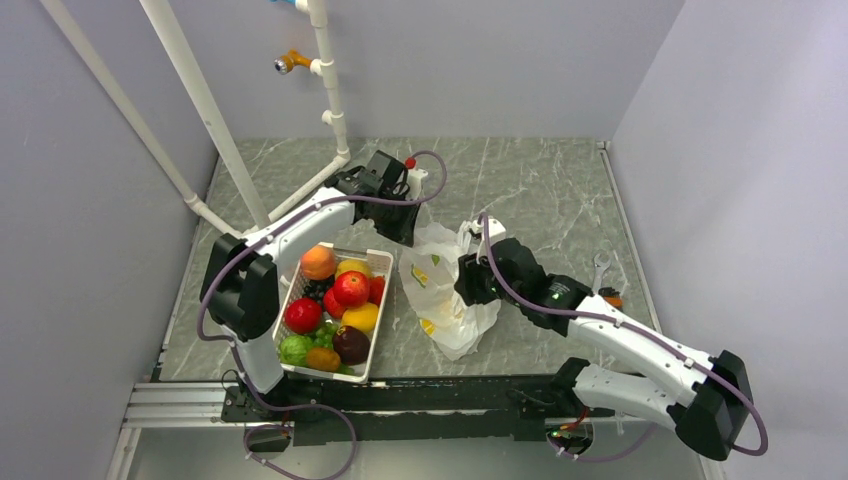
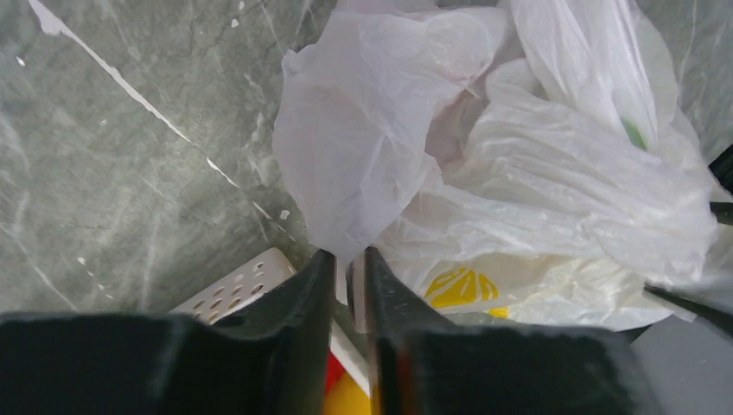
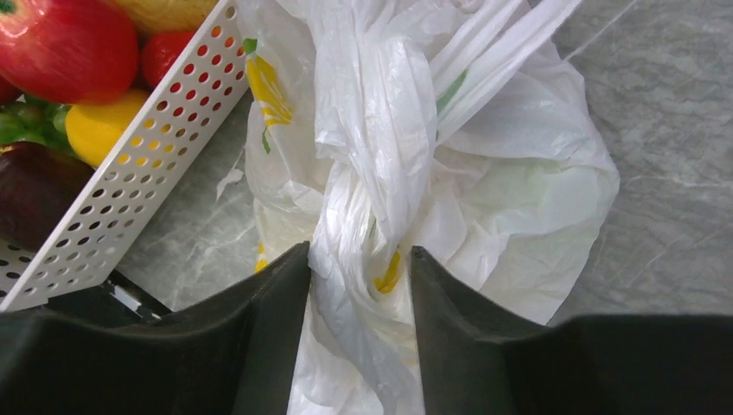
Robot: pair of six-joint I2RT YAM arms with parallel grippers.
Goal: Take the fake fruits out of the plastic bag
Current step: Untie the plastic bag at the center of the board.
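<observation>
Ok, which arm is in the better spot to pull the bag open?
Probably the left. The left gripper seems to pinch just a thin edge of the plastic bag, easy to peel up. The right gripper has a thick twisted bunch between its jaws, better for holding it down.

Crinkly translucent plastic bag (image 1: 445, 295), glossy fruits (image 1: 351, 288), veined marble-look table (image 1: 540, 190)

Pretty even, soft light from above, barely any shadows. Wrist views go mushy up close: the left arm's fingers (image 2: 302, 328) are blurry and the bag (image 3: 519, 199) blows out white.
</observation>
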